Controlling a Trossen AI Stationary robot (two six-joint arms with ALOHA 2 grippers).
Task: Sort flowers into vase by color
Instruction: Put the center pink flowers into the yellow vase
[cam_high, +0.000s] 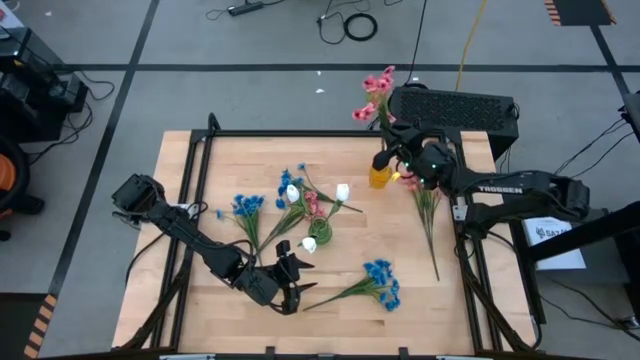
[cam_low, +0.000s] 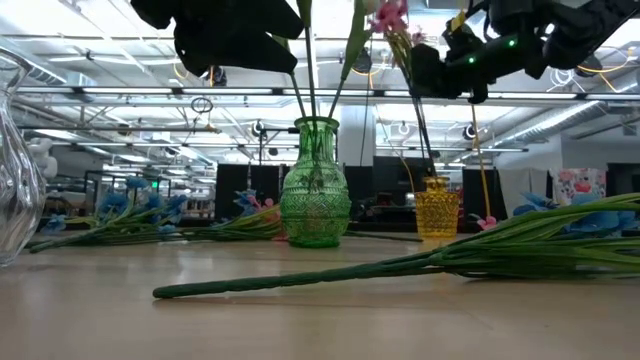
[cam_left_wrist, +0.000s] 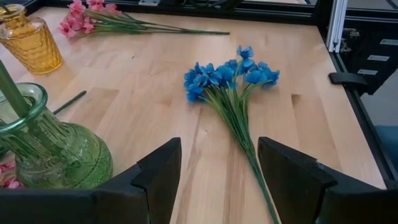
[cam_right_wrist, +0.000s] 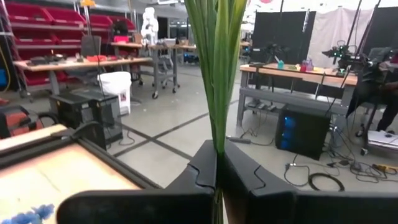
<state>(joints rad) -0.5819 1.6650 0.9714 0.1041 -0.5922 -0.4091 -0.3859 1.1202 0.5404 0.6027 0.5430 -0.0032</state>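
My right gripper (cam_high: 392, 160) is shut on a pink flower spray (cam_high: 378, 95) over the yellow vase (cam_high: 380, 178) at the table's far side. The green vase (cam_low: 315, 190) stands mid-table with white flowers (cam_high: 342, 192) in it. A blue spray (cam_left_wrist: 230, 78) lies flat on the table near the front edge. My left gripper (cam_left_wrist: 219, 149) stands open a little above the table, pointing at that spray, with its stem running past one finger untouched. Another blue spray (cam_high: 246, 206) and a pink spray (cam_high: 426, 198) also lie on the table. My right gripper pinches the pink spray's bundled green stems (cam_right_wrist: 217, 134) between its two fingers, below the blossoms. The fingers come in level and lie across the stems. The spray stands nearly upright, blossoms (cam_low: 390, 15) above the fingers, and its lower stems (cam_low: 425, 150) run down to the yellow vase's mouth.
More flowers lie around the green vase's foot. A clear glass vase (cam_low: 15, 170) stands at the near left in the low view. A black box (cam_high: 455, 110) sits beyond the table's far edge. Bare wood lies between the front blue spray and the pink spray.
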